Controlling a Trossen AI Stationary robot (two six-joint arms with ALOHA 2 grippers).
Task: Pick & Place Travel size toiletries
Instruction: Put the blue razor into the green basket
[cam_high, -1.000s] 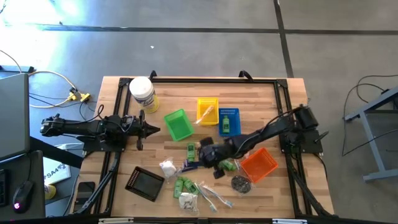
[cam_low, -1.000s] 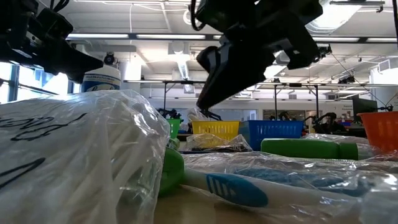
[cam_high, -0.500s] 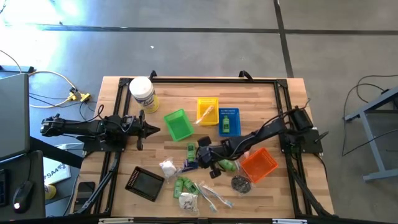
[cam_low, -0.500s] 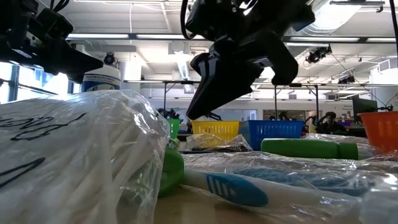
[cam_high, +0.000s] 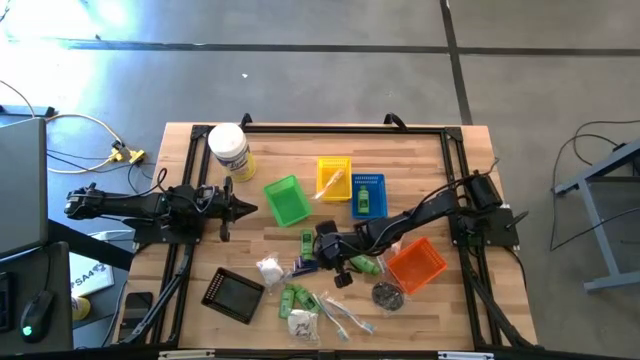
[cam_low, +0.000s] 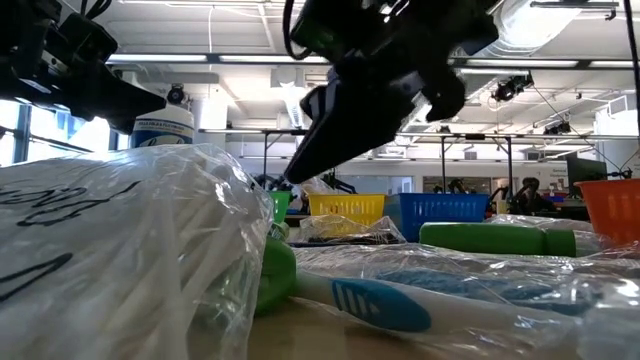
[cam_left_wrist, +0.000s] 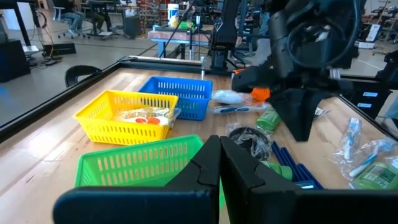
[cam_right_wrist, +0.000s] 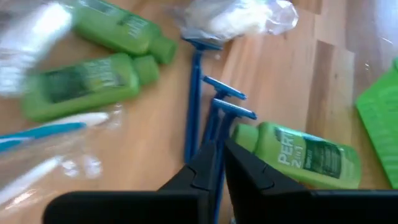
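The toiletries lie scattered near the table's near edge. A green bottle (cam_high: 307, 241) (cam_right_wrist: 298, 158) lies beside blue razors (cam_high: 305, 265) (cam_right_wrist: 194, 93). Nearby are a white packet (cam_high: 268, 268), more green bottles (cam_high: 295, 297) (cam_right_wrist: 87, 87), wrapped toothbrushes (cam_high: 340, 315) and a dark round piece (cam_high: 388, 294). My right gripper (cam_high: 320, 243) (cam_right_wrist: 217, 163) hovers slightly open just above the razors and the green bottle, slanting down toward the table's left (cam_low: 292, 178). My left gripper (cam_high: 250, 208) (cam_left_wrist: 219, 149) waits shut at the table's left, next to the green basket.
Green basket (cam_high: 287, 200), yellow basket (cam_high: 334, 178) and blue basket (cam_high: 367, 193) stand mid-table, the yellow and blue ones with items inside. An orange basket (cam_high: 415, 262) sits under my right arm. A black tray (cam_high: 233, 294) lies near-left and a white jar (cam_high: 228, 150) far-left.
My right gripper has moved toward the table's left, away from the orange basket and over the green bottle and razors, its fingers slanting down. The toiletries on the table have stayed where they were.
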